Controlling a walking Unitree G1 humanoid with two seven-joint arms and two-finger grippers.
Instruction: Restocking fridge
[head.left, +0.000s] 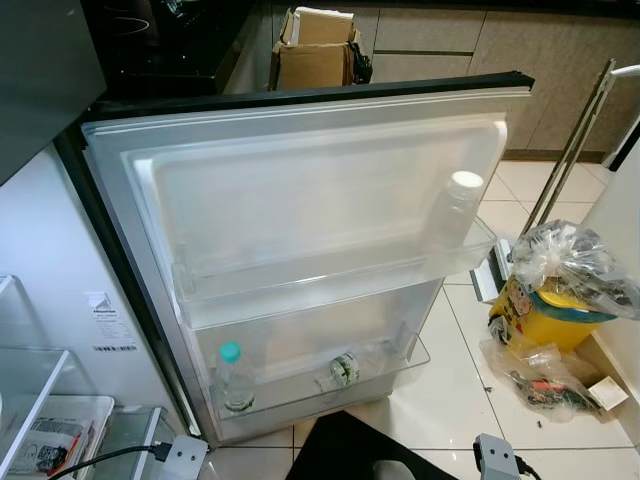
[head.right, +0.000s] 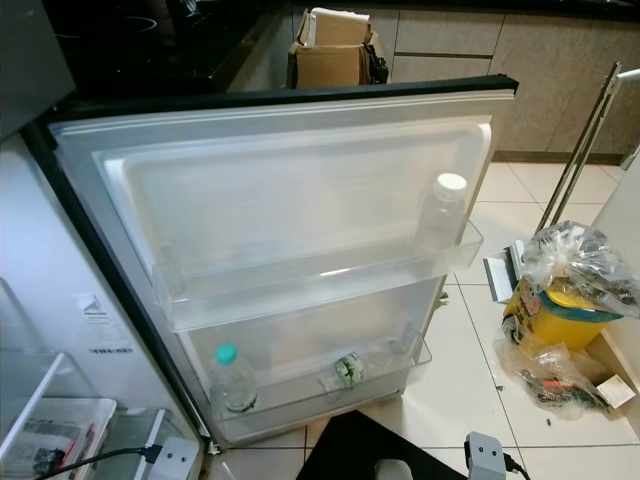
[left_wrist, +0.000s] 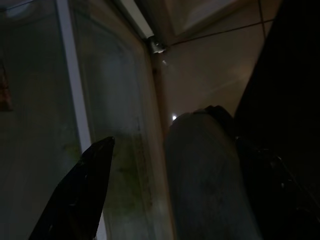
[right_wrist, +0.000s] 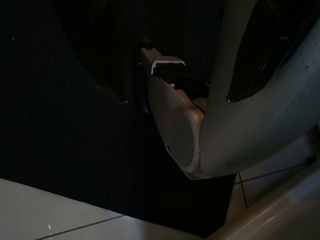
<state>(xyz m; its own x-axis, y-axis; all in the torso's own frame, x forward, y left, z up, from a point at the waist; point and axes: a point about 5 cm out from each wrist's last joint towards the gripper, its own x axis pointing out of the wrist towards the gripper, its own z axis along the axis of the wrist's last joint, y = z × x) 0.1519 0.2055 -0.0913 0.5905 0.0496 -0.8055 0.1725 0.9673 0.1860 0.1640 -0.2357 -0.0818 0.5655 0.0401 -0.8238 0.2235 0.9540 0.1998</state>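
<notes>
Left gripper (left_wrist: 150, 200) hangs low, fingers spread, gripping nothing; ahead, an upright clear plastic bottle (head.left: 233, 380) stands in the fridge door (head.left: 320, 190) rack.

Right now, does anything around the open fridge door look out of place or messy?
Yes. On the door's bottom shelf, one bottle lies on its side, while the teal-capped bottle beside it stands upright. The white-capped bottle in the upper shelf is upright too. On the tiled floor to the right, plastic bags and scraps lie scattered.
</notes>
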